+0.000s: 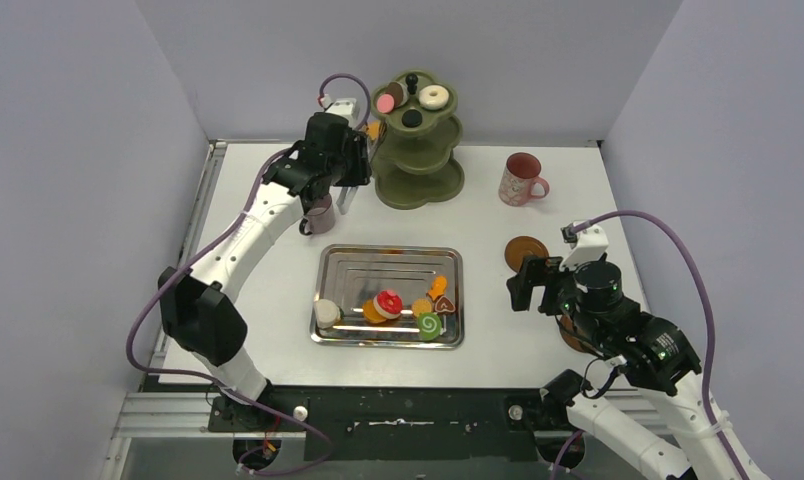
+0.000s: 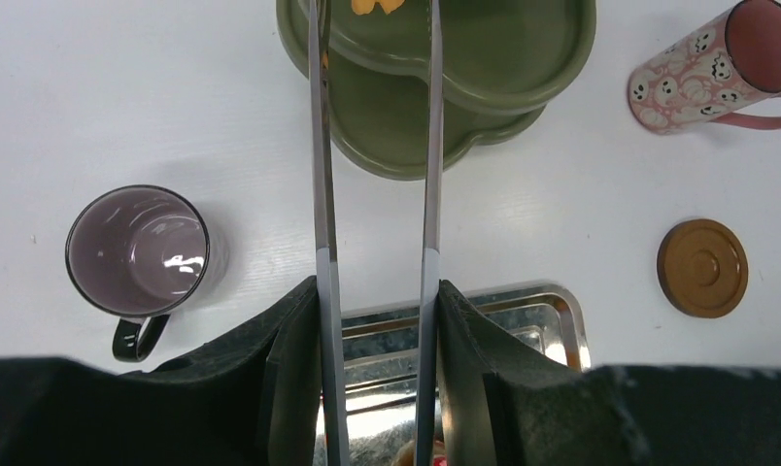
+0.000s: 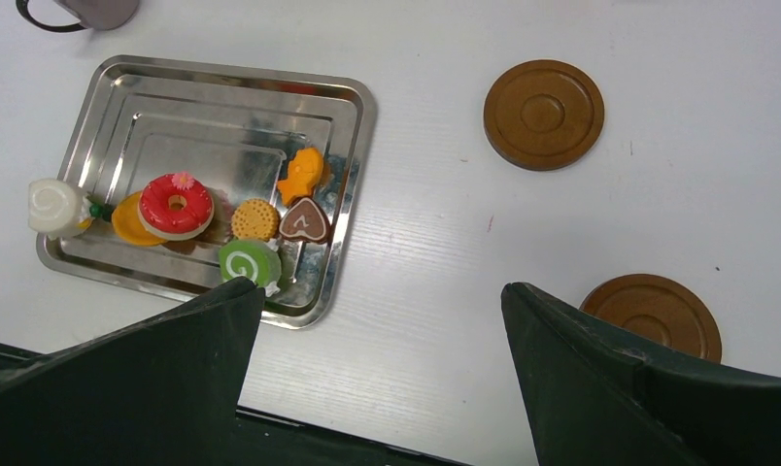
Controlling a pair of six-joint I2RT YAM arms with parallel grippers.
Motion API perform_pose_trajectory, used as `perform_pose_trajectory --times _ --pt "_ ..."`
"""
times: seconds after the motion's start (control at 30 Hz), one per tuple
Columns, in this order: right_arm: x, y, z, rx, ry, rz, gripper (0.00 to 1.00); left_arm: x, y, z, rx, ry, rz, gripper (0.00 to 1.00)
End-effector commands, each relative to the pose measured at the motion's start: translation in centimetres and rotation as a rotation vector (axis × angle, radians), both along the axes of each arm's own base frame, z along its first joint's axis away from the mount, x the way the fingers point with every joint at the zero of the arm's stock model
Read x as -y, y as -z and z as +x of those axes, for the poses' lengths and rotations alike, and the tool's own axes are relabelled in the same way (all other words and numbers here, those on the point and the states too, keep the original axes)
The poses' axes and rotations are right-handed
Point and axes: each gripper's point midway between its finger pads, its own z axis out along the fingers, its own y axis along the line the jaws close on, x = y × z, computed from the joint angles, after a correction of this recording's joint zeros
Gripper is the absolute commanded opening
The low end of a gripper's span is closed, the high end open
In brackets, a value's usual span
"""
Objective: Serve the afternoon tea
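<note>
My left gripper [image 1: 350,168] is shut on metal tongs [image 2: 324,175], whose open arms reach to the olive-green stand [image 1: 418,160]. An orange sweet [image 2: 377,5] is held between the tong tips. The top tier holds a white donut [image 1: 434,97] and macarons [image 1: 385,103]. The mauve mug [image 2: 139,252] stands left of the tongs, and the pink mug [image 1: 521,180] at back right. My right gripper [image 3: 382,291] is open and empty above the table. It hangs between the tray's sweets, among them a red donut [image 3: 176,204] and a green swirl roll [image 3: 249,262], and two brown coasters [image 3: 544,115].
The steel tray [image 1: 388,262] lies at the table's middle front with several sweets along its near side. One coaster [image 3: 654,313] is partly under my right arm. Grey walls close in the table at left, back and right.
</note>
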Motion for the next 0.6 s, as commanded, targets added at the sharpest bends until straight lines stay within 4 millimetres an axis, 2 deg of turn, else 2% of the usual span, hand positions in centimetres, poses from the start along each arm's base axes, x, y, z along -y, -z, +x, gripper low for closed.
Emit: perform_pose_trajectory --times 0.0,0.3,0.4,0.57 --pt "0.5 -2.5 0.5 0.073 0.038 0.031 1.00 1.2 -4.4 3.1 0.139 0.012 -0.073 0.24" --pt "0.5 -3.1 0.9 0.082 0.042 0.021 1.00 2.4 -1.9 5.8 0.125 0.026 -0.054 0.24" --pt "0.6 -3.1 0.9 0.086 0.045 0.020 1.00 3.0 -1.7 6.4 0.135 0.047 -0.059 0.25" --pt "0.7 -3.2 1.0 0.089 0.052 0.017 1.00 3.6 -1.0 7.0 0.119 0.066 -0.050 0.32"
